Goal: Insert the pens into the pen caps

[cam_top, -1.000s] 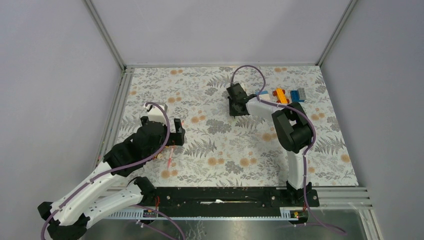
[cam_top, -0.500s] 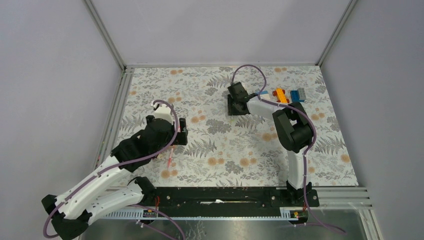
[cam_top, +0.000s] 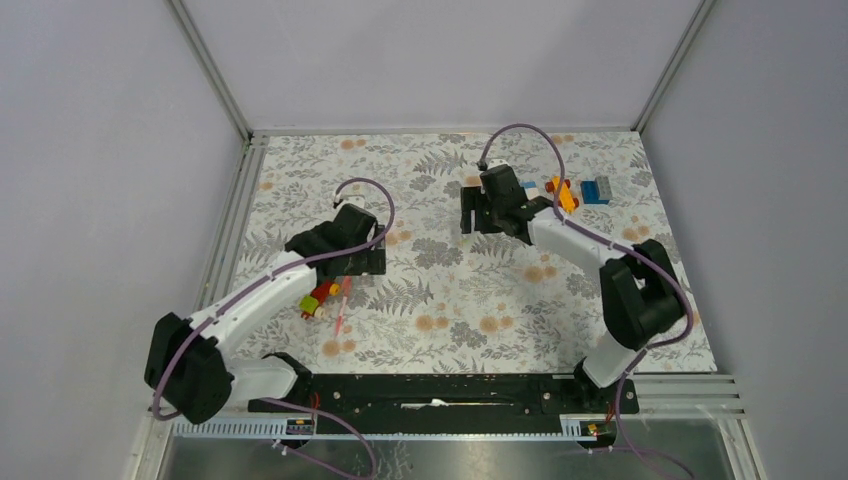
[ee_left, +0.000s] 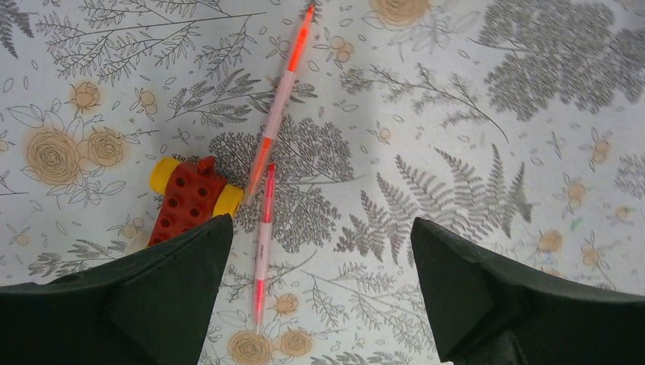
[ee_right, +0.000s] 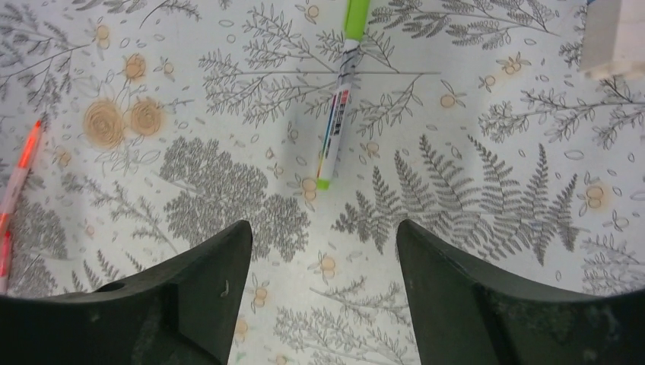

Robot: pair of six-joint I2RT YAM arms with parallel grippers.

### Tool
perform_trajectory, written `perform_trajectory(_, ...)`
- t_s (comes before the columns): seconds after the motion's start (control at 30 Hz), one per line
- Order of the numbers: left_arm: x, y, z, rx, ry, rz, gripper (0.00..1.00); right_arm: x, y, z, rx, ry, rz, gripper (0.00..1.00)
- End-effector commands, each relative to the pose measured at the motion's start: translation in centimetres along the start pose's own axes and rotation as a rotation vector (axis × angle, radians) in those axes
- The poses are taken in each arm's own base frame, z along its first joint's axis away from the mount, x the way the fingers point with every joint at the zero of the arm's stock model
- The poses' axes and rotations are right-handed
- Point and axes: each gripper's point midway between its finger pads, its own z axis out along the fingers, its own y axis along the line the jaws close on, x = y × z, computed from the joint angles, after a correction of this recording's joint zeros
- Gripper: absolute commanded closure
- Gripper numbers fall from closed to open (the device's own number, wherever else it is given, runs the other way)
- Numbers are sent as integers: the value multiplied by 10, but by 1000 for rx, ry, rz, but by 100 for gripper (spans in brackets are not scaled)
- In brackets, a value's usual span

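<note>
Item: white pen [ee_right: 338, 114], coloured barrel print too small to read; pink pens [ee_left: 278, 106], unmarked.
Right claw [ee_right: 322, 228] spread, pointing down over white pen near the desk [cam_top: 450, 290] middle; left claw [ee_left: 318, 228] spread above pink pens, left side.

Left pincer [ee_left: 319, 236] gapes wide, pointing down — right pincer [ee_right: 323, 232] likewise parted, gripping nothing.

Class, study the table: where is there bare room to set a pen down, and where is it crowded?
Free: the mat in the middle, between the left gripper and right gripper, and its far left corner. Crowded: by the left gripper, two pink pens and a red block; the far right corner, toy blocks.
</note>
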Motion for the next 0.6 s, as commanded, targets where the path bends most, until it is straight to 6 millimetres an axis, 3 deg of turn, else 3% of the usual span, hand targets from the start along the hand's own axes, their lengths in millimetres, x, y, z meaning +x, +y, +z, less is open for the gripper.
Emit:
perform_trajectory(0.0, -23, -5, 20, 33, 20, -110, 1, -6, 3, -30, -53, -69, 14, 22)
perform_trajectory(0.3, -20, 14, 85, -60, 116, -250, 4, 8, 6, -68, -131, -117, 57, 17)
perform_trajectory(0.57, -8, 20, 116, -71, 153, -293, 12, 18, 6, -94, -176, -153, 87, 13)
